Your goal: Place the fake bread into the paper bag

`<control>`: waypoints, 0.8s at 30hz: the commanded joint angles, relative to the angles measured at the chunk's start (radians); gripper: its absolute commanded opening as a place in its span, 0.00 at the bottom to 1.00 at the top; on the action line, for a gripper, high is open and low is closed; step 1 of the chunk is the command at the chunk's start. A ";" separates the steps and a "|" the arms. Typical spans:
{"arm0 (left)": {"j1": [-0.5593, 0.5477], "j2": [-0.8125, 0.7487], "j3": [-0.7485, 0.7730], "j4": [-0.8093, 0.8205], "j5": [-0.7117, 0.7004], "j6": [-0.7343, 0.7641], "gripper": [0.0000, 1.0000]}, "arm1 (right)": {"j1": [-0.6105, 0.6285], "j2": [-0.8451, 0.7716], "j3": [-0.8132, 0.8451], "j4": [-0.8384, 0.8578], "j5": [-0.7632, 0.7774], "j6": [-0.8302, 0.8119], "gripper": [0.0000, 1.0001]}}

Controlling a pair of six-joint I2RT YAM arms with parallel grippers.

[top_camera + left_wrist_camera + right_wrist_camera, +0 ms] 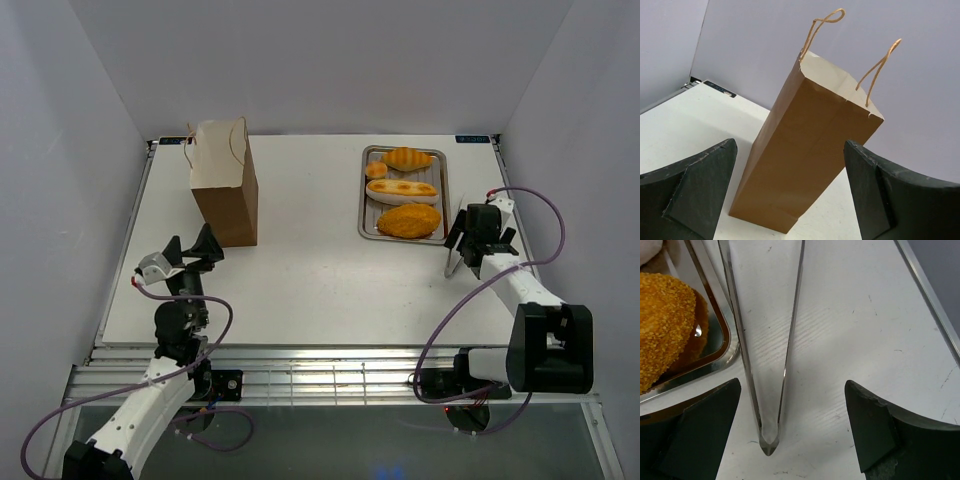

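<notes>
Left gripper (193,250), right gripper (478,240) both spread, empty. Fake bread (405,195) all on tray (362,205), right side; paper bag (225,190) upright, well apart. Risks — slim tongs (769,442) beneath right gripper slip from pinch; tall bag topples if nudged

Tongs (768,435) cut off by top edge; oval loaf (660,325) cropped at left

Tongs (769,442): silver, lying flat between my right fingers (700,440), hinge end nearest me, 2 arms spreading away.
Tray (705,371): steel with a shiny rim, ahead-left of my right fingers, just beside the tongs' left arm.
Table (865,340): white and lightly scuffed, beneath my right fingers.
Wall (765,40): pale grey, ahead of my left fingers (695,195).
Label (720,89): 1 small black strip, far table edge, ahead-left of my left fingers.
</notes>
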 commanded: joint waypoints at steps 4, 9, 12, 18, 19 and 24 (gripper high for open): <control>-0.005 -0.062 0.038 -0.291 0.028 -0.064 0.98 | -0.016 0.173 0.108 -0.062 -0.104 0.014 0.90; -0.003 -0.057 0.114 -0.411 0.068 -0.098 0.98 | -0.045 0.216 0.116 -0.036 -0.115 0.008 0.90; -0.003 -0.074 0.130 -0.420 0.105 -0.099 0.98 | -0.046 0.225 0.130 -0.025 -0.125 0.007 0.91; -0.003 -0.100 0.147 -0.445 0.140 -0.091 0.98 | -0.063 0.280 0.151 -0.063 -0.122 0.008 1.00; -0.003 -0.107 0.149 -0.446 0.140 -0.088 0.98 | -0.066 0.282 0.145 -0.062 -0.124 0.010 1.00; -0.003 -0.119 0.166 -0.471 0.145 -0.108 0.98 | -0.095 0.300 0.140 -0.063 -0.165 0.016 0.98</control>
